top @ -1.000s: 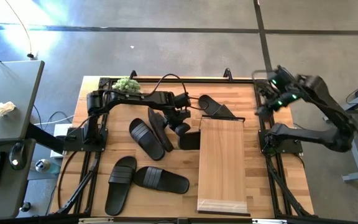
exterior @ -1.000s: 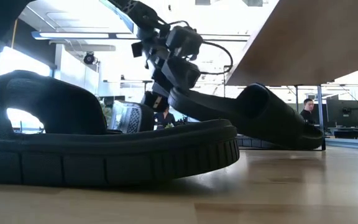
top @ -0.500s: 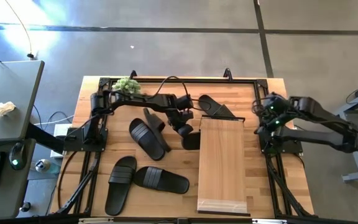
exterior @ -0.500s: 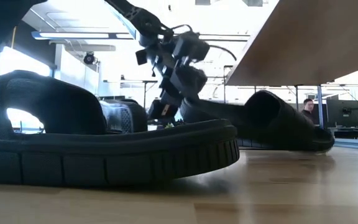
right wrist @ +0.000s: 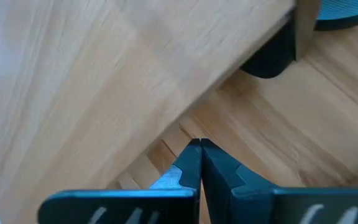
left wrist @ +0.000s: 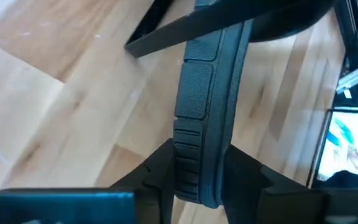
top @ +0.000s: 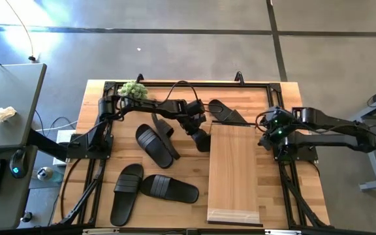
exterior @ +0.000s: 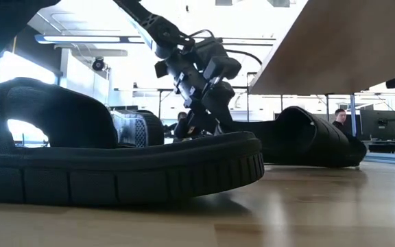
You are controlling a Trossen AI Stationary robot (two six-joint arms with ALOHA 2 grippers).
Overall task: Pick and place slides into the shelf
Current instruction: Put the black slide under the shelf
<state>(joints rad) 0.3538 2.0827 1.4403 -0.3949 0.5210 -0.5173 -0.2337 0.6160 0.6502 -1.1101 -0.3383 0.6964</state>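
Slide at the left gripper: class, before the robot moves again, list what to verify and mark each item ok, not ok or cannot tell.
1. Slide sits edge-on between the left gripper fingers: ok.
2. Grip firm enough to carry the slide: cannot tell.
3. That slide lies beside the shelf, at its left edge near the far end, not fully under the plank: not ok.
4. Right gripper shut and empty, at the shelf's right edge, away from the slide: ok.
5. Three more slides on the table left of the shelf, still to place: not ok.
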